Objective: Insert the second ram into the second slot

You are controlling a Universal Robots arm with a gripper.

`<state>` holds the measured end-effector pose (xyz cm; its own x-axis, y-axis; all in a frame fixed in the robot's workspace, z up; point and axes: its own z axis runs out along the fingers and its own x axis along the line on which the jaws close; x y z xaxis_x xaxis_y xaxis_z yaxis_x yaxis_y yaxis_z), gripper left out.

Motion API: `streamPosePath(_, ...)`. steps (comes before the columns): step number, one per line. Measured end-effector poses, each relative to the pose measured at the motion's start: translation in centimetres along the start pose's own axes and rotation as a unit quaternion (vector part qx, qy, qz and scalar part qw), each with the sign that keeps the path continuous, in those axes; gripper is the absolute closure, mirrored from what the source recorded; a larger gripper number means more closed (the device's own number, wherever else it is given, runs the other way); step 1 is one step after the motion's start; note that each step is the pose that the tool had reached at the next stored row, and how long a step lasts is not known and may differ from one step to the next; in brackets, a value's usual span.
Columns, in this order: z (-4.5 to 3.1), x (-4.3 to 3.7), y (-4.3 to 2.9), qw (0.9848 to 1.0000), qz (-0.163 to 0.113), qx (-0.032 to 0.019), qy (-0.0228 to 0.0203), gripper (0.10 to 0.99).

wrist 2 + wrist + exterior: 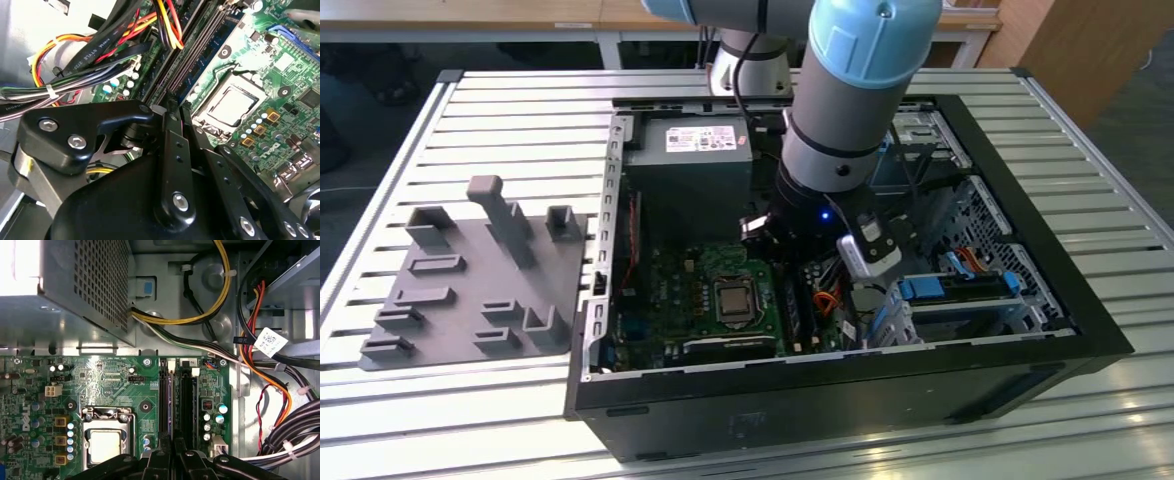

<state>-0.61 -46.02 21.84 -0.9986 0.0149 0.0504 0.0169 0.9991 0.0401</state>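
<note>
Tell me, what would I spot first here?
A huge grey-and-blue robot arm reaches down into an open black computer case on a slatted table. Its black gripper hangs over the long memory slots on the green motherboard, beside a shiny square processor socket and a tangle of colourful wires.
</note>
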Motion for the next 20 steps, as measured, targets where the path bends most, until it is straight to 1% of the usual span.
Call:
streamPosePath(4,0.05,-0.02,-0.05,1.0,0.0,-0.0005,0.0002,0.945)
streamPosePath(10,0.19,-0.08,-0.14,1.0,-0.001,-0.0052,0.0003,0.945)
streamPosePath(20,0.36,-0.1,-0.28,1.0,-0.001,-0.0052,0.0005,0.945)
